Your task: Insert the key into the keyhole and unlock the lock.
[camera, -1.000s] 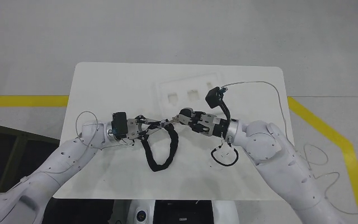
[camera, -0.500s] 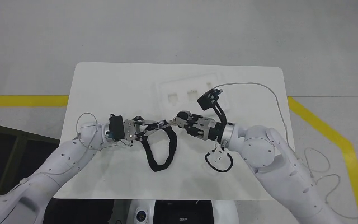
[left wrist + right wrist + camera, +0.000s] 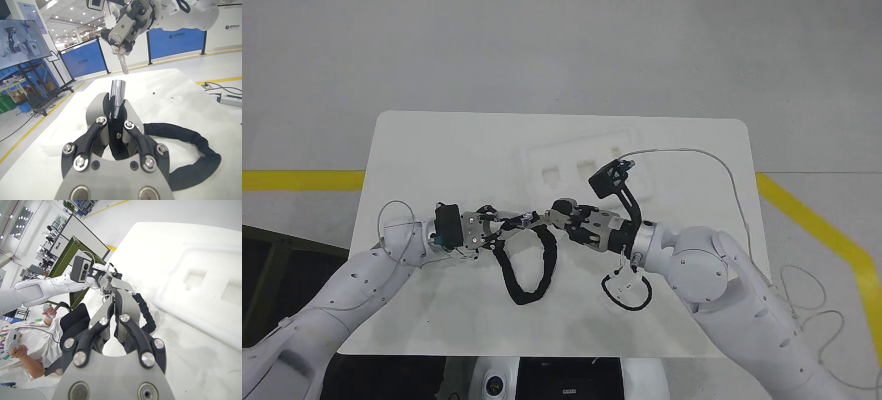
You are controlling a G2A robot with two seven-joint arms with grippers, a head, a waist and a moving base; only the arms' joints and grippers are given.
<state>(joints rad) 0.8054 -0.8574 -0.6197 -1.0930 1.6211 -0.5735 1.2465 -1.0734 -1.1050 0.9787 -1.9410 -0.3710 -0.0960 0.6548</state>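
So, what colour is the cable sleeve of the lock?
Black; the sleeve shows best in the left wrist view.

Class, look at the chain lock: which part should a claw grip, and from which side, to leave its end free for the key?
Grip the chrome cylinder near its sleeved base, from behind, along its axis, as the left claw does. Its free end projects past the claw, facing the key.

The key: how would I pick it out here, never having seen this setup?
Above the middle of the white table, the right gripper pinches the key: a small flat silver blade, tip just short of the lock cylinder held by the left gripper. That cylinder is round and thicker.
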